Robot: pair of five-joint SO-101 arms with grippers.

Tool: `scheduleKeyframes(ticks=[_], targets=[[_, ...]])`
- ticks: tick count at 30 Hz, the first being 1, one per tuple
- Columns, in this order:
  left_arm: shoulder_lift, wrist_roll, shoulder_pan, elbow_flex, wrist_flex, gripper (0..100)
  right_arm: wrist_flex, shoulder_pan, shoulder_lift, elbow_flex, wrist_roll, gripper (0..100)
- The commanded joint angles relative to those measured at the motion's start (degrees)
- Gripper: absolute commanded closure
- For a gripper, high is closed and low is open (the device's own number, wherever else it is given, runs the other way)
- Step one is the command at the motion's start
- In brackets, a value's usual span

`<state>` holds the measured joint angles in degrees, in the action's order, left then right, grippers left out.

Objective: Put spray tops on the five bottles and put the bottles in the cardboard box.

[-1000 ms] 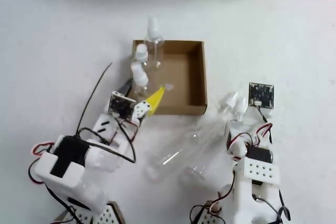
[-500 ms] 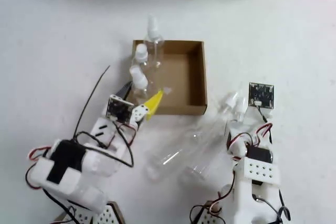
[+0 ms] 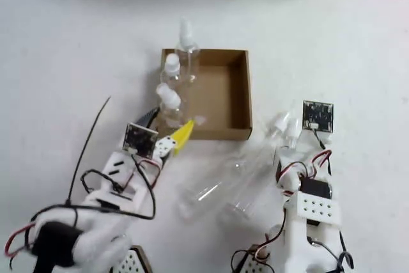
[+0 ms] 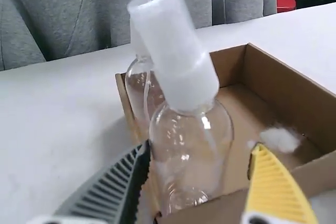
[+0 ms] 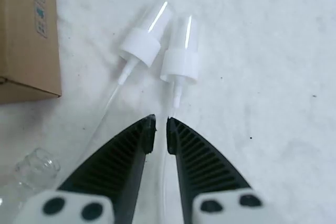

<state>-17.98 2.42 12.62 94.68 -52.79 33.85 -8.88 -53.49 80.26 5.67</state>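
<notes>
Three clear bottles with white spray tops stand along one wall of the cardboard box (image 3: 239,94). The nearest capped bottle (image 3: 169,101) leans in the box's front corner. My left gripper (image 3: 171,119) is open just outside that corner. Its grey finger (image 4: 118,190) and yellow finger (image 4: 273,187) flank that bottle (image 4: 189,145), the yellow one clearly apart from it. Two uncapped bottles (image 3: 220,180) lie on the table in front of the box. Two loose spray tops (image 5: 140,38) (image 5: 181,59) lie just ahead of my right gripper (image 5: 156,129), which is shut with only a slit between its fingers.
A small white scrap (image 4: 281,137) lies on the box floor. The box's outer corner (image 5: 26,35) and an open bottle mouth (image 5: 37,163) sit beside the right gripper. The right arm's base (image 3: 310,212) stands at the table's front edge. Bare table lies behind the box.
My left arm has drawn back toward the table's front, and its fingers are still at the box corner. The capped bottle stays in the box. The right arm has not moved.
</notes>
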Motion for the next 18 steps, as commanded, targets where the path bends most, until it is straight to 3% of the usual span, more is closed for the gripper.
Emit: scheduleKeyframes(ticks=[1,18], targets=[[-9.8,-0.7,-0.3,1.2,7.5,71,0.2,-0.7,-0.3,-0.3,0.8,98.3],[-48.7,-0.6,-0.3,1.7,59.2,71,0.2,-0.7,0.0,-0.3,0.8,98.3]])
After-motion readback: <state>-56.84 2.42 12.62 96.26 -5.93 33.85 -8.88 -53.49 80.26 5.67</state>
